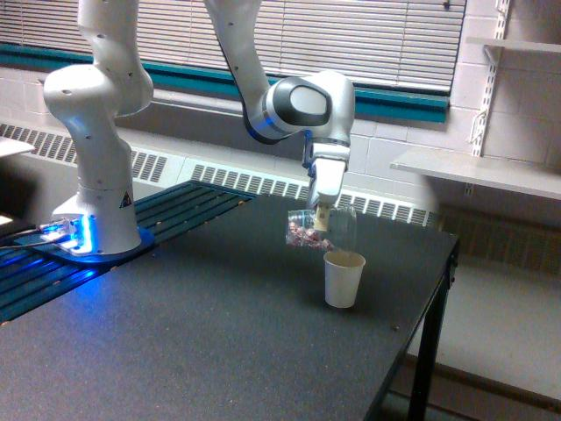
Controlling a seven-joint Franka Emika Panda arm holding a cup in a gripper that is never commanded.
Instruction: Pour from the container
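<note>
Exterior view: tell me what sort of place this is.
Probably a robotics lab or workshop room: a Franka arm mounted beside a black table, painted cinder-block wall with bracket shelving, and window blinds above a baseboard radiator.

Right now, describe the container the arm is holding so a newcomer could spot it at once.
Start at the dark table and find the white paper cup standing near its far right edge. Just above it, the gripper holds the container tipped sideways. Unlike the opaque cup, it is clear, showing reddish-pink bits inside.
</note>
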